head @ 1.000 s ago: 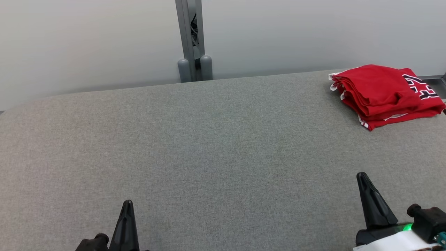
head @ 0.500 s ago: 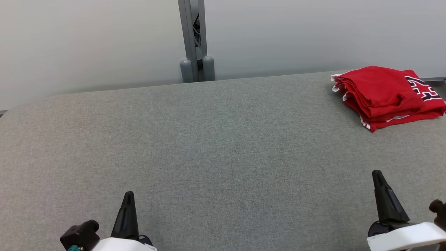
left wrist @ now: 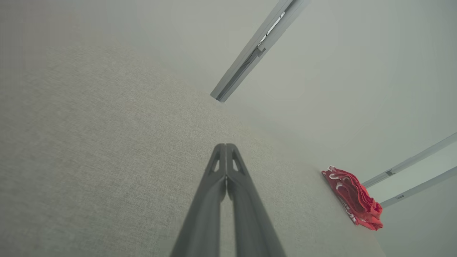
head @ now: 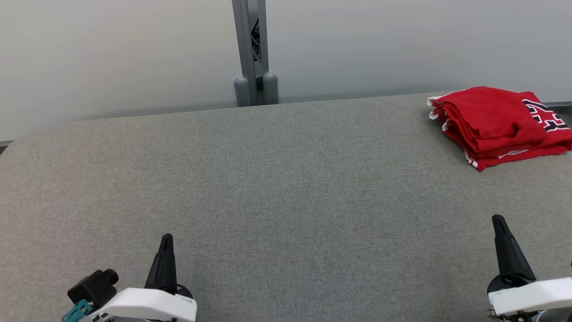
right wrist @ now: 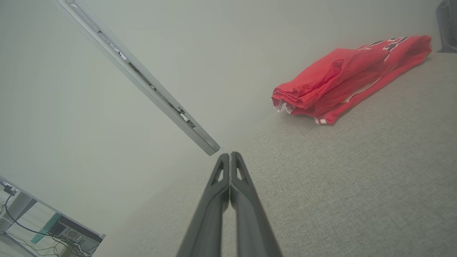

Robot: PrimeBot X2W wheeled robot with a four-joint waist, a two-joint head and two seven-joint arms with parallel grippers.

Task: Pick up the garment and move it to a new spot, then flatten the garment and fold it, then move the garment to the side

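The garment (head: 496,123) is a red jersey with white trim and black lettering, folded into a thick bundle at the far right of the grey table (head: 286,188). It also shows as a red heap in the left wrist view (left wrist: 353,198) and in the right wrist view (right wrist: 350,76). My left gripper (head: 166,239) is at the lower left, shut with nothing in it, fingers pressed together (left wrist: 225,147). My right gripper (head: 498,220) sits at the lower right, also shut and empty (right wrist: 229,155). Both hang above the table, well away from the garment.
A grey metal post (head: 254,51) with two rounded feet stands against the pale wall behind the table's far edge. The table's left far corner is rounded (head: 27,134). Cables and equipment on the floor show at the lower left of the right wrist view (right wrist: 43,228).
The head camera has shifted a little, moving the whole scene. Both grippers have moved, the left forward, the right rightward. The garment lies as before.
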